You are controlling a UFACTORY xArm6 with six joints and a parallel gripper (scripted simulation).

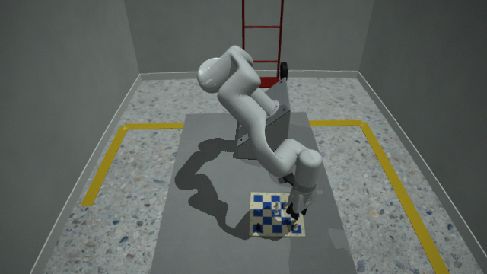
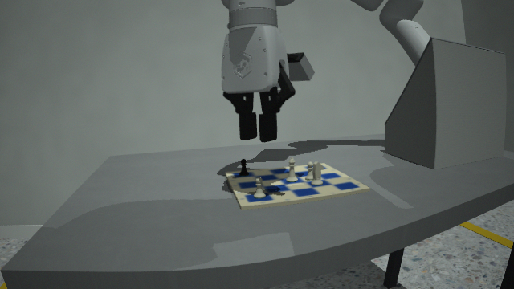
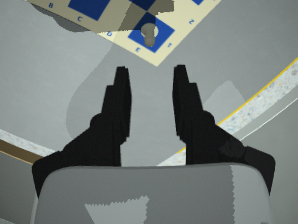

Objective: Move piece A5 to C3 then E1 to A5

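A small blue-and-cream chessboard (image 1: 254, 233) (image 2: 305, 197) lies on the grey table. A white pawn (image 1: 294, 227) (image 2: 259, 189) (image 3: 149, 35) stands on a blue corner square. A black pawn (image 1: 259, 227) (image 2: 243, 167) stands on the neighbouring corner. A taller white piece (image 2: 291, 170), a white pawn (image 2: 309, 171) and a white rook (image 2: 317, 173) stand further in. My gripper (image 1: 296, 214) (image 2: 257, 134) (image 3: 151, 81) hangs well above the board's edge near the white corner pawn. Its fingers are partly closed with a clear gap and hold nothing.
The arm's grey wedge-shaped base (image 1: 279, 110) (image 2: 442, 112) stands on the table behind the board. A red hand truck (image 1: 262, 28) stands at the back wall. A yellow line (image 1: 399, 190) marks the floor around the table.
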